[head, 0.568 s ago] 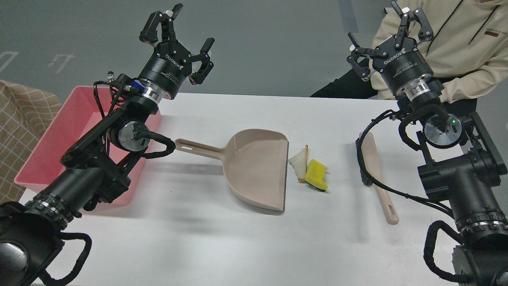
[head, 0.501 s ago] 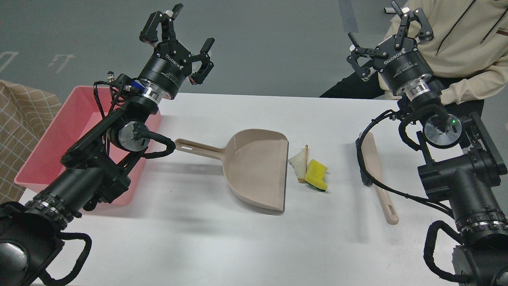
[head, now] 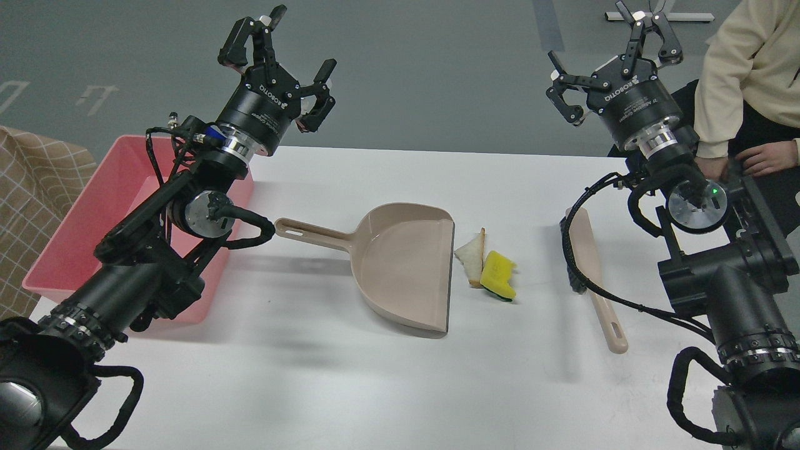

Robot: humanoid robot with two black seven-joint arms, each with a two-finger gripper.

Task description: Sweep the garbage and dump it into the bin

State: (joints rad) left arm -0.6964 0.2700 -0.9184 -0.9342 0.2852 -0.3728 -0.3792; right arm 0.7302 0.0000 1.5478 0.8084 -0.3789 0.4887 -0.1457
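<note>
A triangular white bread slice (head: 472,255) and a yellow sponge with a green layer (head: 498,274) lie together on the white table (head: 312,375), just right of the open mouth of a beige dustpan (head: 400,265). The pink bin (head: 75,231) stands at the table's left edge, partly hidden by my left arm. My left gripper (head: 278,47) is open and empty, raised above the table's back left, beside the bin. My right gripper (head: 615,47) is open and empty, raised above the back right.
A beige brush (head: 597,278) with a long handle lies right of the garbage, under my right arm's cables. A person in a cream top (head: 750,75) sits behind the table's far right corner, hand near my right arm. A checked cloth (head: 31,187) lies left of the bin.
</note>
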